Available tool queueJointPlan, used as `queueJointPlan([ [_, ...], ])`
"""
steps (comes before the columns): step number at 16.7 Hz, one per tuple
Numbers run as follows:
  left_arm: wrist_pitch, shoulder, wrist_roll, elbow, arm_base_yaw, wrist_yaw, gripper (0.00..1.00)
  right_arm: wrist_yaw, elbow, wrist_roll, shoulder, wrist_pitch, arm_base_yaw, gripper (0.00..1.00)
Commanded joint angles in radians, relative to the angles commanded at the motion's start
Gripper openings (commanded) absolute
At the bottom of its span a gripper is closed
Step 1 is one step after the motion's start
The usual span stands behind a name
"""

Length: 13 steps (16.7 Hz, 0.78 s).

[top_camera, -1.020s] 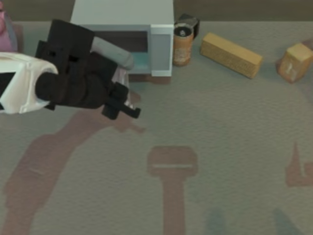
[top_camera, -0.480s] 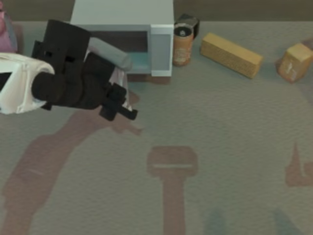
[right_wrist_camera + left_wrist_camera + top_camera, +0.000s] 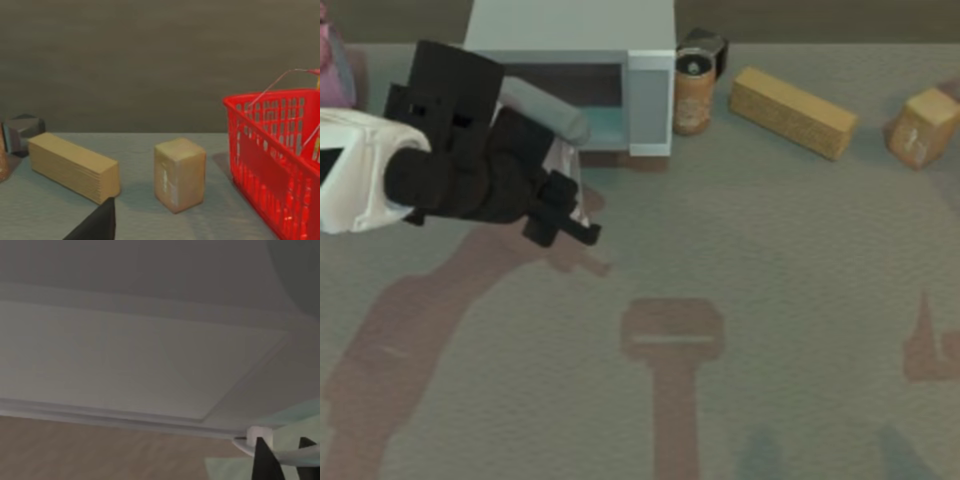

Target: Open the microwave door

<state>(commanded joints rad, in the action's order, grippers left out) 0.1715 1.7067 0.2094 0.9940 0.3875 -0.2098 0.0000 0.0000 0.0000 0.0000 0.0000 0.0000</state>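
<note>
Because the silver-framed microwave door (image 3: 545, 108) in the frame's upper left must swing outward, the left gripper (image 3: 570, 205) clamps its white bar handle (image 3: 260, 436), holding it ajar.

One microwave (image 3: 575, 60) stands at the back of the worktop (image 3: 770, 300), with one microwave door (image 3: 545, 108). Beside it: one brown can (image 3: 693, 92), one dark box (image 3: 705, 47), two tan blocks, long (image 3: 792, 111) and short (image 3: 923, 125). One red basket (image 3: 280, 160).
</note>
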Motion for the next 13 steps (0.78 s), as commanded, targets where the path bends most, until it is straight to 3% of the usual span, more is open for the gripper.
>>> queueJointPlan([
  [13, 0.005, -0.001, 0.006, -0.004, 0.001, -0.014, 0.0, 0.0, 0.0, 0.0, 0.0, 0.0, 0.0, 1.0],
])
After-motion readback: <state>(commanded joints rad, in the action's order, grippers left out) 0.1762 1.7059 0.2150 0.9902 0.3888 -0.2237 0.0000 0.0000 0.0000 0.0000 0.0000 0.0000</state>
